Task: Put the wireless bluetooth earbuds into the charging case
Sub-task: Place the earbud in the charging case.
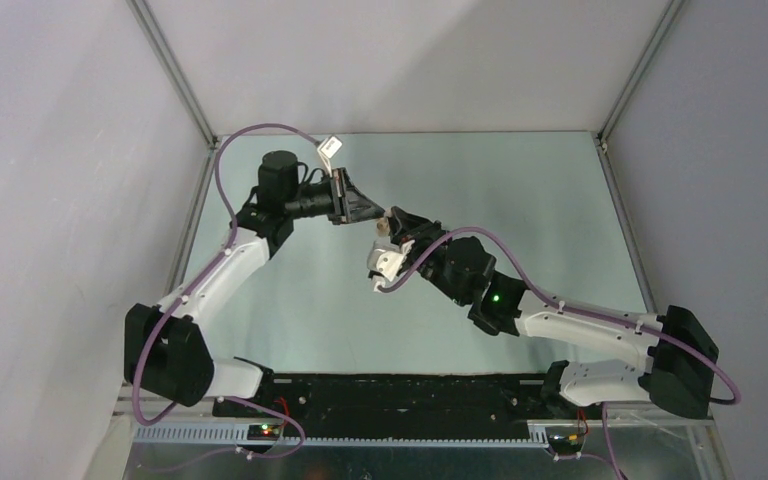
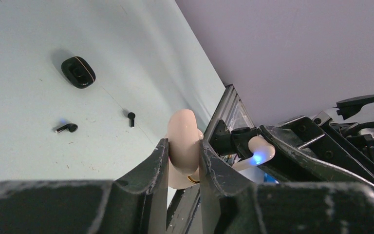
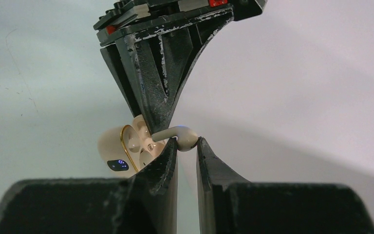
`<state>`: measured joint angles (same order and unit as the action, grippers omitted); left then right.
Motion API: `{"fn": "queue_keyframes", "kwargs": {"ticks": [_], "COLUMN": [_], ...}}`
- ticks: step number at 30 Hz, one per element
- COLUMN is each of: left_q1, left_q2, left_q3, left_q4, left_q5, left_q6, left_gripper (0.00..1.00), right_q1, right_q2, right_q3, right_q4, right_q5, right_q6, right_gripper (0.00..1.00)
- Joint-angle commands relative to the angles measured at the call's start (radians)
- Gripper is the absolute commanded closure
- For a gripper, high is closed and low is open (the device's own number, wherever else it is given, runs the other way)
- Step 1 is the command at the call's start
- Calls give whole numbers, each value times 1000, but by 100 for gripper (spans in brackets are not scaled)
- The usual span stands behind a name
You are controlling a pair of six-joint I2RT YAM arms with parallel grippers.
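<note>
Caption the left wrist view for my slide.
Left gripper grips the beige charging case as the right gripper holds a glowing beige earbud beside it.

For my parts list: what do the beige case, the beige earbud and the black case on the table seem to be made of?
Beige case: probably moulded plastic, smooth satin surface; its gold rim could be metal or paint. Beige earbud: glossy plastic, judging by its highlight. Black case: likely plastic, shiny, with a thin gold line.

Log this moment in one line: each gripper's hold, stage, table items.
left gripper: shut on beige case | right gripper: shut on beige earbud | stage: earbud beside open case, not inserted | table: black case, black earbuds
</note>
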<state>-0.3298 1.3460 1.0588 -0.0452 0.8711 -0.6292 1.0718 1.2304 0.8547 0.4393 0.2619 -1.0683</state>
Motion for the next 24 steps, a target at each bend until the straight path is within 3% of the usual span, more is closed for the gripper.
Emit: {"fn": "queue_keyframes", "kwargs": {"ticks": [1,5,12,24], "left_q1": [9,20,23,2], "left_q2": [-46,-86,-221,-328], "left_q3": [6,-5,-85,-222], "left_q4": [40,39,137,231], "left_q5": [1,-73,-209,-302], "left_q6": [-42,-60,-86,-136], "left_gripper": [100,100,100,100], "right_q1": [7,14,48,94], "right_q2": [11,8,34,57], "right_q3": [3,-10,-59,-110], "right_q4": [51,113,374,434], "right_q5": [11,31,0,-39], "right_q6": [-25,-35,-167,-283], "right_gripper": [100,100,100,100]}}
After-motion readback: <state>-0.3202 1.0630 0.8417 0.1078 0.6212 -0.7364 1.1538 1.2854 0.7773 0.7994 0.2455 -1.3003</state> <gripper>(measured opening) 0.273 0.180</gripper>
